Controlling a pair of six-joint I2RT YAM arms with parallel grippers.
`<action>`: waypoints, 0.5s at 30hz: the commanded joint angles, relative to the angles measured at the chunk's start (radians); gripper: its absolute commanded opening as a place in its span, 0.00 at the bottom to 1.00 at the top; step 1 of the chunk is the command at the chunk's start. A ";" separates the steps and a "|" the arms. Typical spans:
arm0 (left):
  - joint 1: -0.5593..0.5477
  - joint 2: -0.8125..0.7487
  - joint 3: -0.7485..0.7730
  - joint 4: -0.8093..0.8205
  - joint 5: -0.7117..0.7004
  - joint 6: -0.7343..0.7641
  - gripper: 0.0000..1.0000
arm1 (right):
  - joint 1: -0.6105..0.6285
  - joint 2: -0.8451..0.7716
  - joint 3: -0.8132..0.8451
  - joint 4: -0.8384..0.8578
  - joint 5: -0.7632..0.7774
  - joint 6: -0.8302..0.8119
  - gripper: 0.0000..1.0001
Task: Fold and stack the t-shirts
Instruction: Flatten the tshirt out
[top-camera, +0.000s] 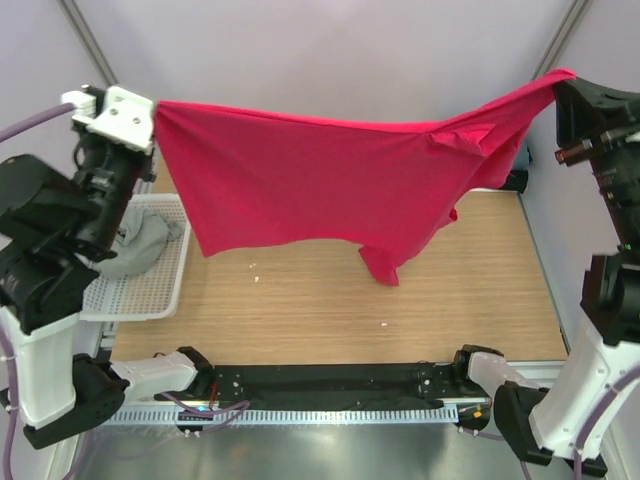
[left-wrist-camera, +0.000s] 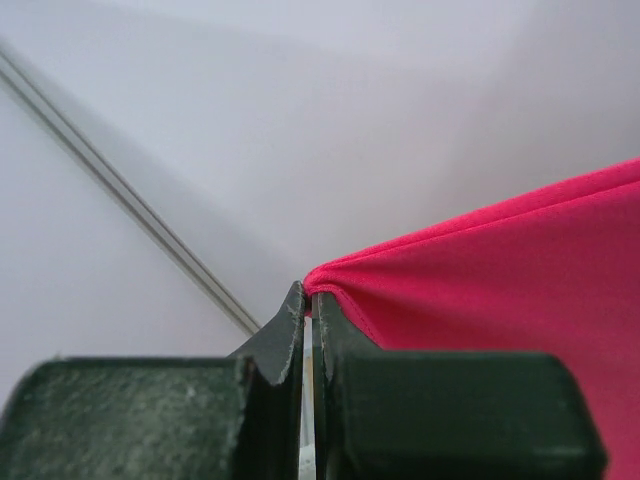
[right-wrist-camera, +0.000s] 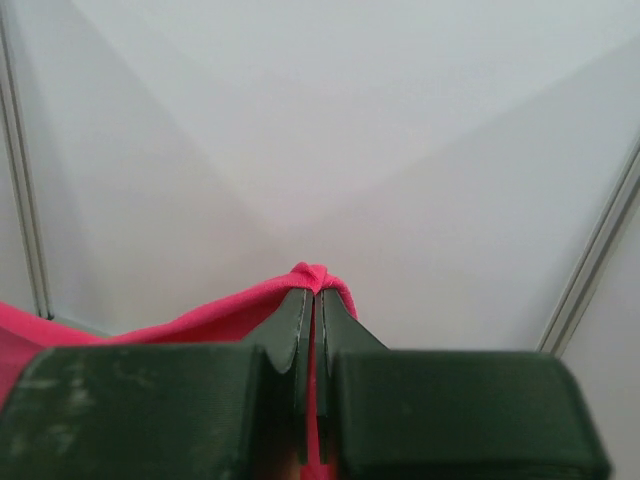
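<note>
The crimson-red t-shirt (top-camera: 320, 185) hangs spread in the air between both arms, its lower edge and one sleeve dangling above the wooden table (top-camera: 320, 300). My left gripper (top-camera: 152, 112) is shut on its upper left corner; the red cloth (left-wrist-camera: 500, 270) runs off to the right from the fingertips. My right gripper (top-camera: 566, 80) is shut on the upper right corner, with a red bunch (right-wrist-camera: 318, 275) pinched at the tips. A grey t-shirt (top-camera: 140, 245) lies crumpled in the white mesh basket (top-camera: 150, 290) at the left. A black beam of my frame runs along the near edge. A slate-blue tee is partly in view at the table's far right corner.
The white basket stands at the table's left edge, under my left arm. White walls and metal frame posts (left-wrist-camera: 130, 195) close in the back and sides. Small white specks (top-camera: 384, 323) lie on the wood.
</note>
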 joint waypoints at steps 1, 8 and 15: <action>0.015 -0.021 0.047 0.027 0.031 -0.024 0.00 | -0.012 -0.042 0.065 0.044 0.018 0.002 0.01; 0.019 -0.027 0.035 0.001 0.052 -0.031 0.00 | -0.018 -0.041 0.063 0.045 0.008 0.011 0.01; 0.019 -0.018 -0.092 0.036 0.017 0.015 0.00 | -0.020 0.011 -0.005 0.062 0.025 0.005 0.01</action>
